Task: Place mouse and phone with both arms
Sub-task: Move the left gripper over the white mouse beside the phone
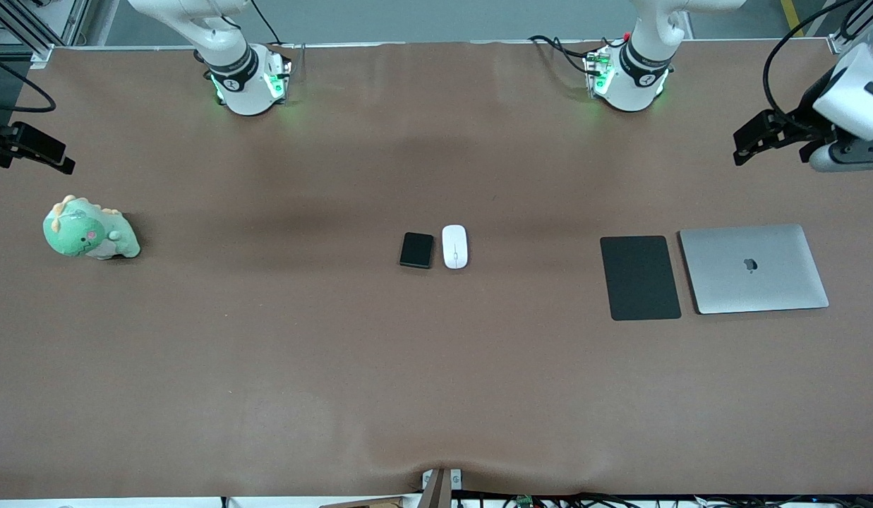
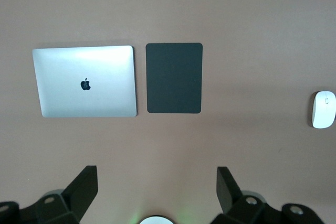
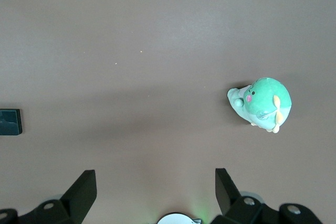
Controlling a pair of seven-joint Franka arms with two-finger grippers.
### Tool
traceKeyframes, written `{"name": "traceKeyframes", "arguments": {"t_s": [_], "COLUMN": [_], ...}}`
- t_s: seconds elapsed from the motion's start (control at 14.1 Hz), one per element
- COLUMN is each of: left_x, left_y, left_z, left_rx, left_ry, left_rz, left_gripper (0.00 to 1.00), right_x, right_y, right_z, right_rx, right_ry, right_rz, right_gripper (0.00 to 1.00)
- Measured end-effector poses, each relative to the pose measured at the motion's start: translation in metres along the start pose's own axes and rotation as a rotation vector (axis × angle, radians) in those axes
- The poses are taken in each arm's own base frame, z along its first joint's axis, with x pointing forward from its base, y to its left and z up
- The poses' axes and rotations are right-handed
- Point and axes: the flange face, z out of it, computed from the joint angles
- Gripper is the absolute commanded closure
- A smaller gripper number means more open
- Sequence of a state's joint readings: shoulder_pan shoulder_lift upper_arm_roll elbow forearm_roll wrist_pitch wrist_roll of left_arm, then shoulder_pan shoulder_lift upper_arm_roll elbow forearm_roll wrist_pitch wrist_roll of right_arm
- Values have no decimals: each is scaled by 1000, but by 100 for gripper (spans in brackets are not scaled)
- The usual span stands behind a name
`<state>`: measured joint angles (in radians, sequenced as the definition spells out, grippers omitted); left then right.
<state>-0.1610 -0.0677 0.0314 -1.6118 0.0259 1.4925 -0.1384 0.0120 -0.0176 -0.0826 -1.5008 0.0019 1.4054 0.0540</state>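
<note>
1. I see the white jointed left arm with black bands raised at its own end of the table; its black two-finger left gripper (image 1: 750, 144) hangs above the tabletop, fingers (image 2: 84, 190) spread wide, empty.
2. The white banded right arm waits likewise at its end; its black right gripper (image 1: 37, 152) hovers with fingers (image 3: 84, 192) apart, holding nothing.
</note>
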Motion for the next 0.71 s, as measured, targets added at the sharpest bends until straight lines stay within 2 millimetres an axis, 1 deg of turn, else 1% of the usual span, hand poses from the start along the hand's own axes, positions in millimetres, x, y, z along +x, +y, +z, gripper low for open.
{"name": "traceKeyframes", "arguments": {"t_s": [0.21, 0.5, 0.57, 0.64, 0.71], "left_x": [6, 7, 8, 9, 10], "left_y": [1, 2, 7, 21, 46], "left_z": [9, 3, 5, 10, 21], "left_rx": [3, 1, 2, 6, 13], "left_ry": [-18, -4, -7, -19, -39], "left_rz": [3, 5, 14, 39, 80], "left_gripper": [0, 0, 0, 0, 0], "right_x": [0, 0, 0, 0, 0], "right_y": [0, 0, 0, 0, 0], "right_z": [0, 0, 0, 0, 0], "right_rx": [0, 0, 0, 0, 0], "right_ry": [0, 0, 0, -1, -1], "right_rz": [0, 0, 0, 0, 0], "right_gripper": [0, 0, 0, 0, 0]}}
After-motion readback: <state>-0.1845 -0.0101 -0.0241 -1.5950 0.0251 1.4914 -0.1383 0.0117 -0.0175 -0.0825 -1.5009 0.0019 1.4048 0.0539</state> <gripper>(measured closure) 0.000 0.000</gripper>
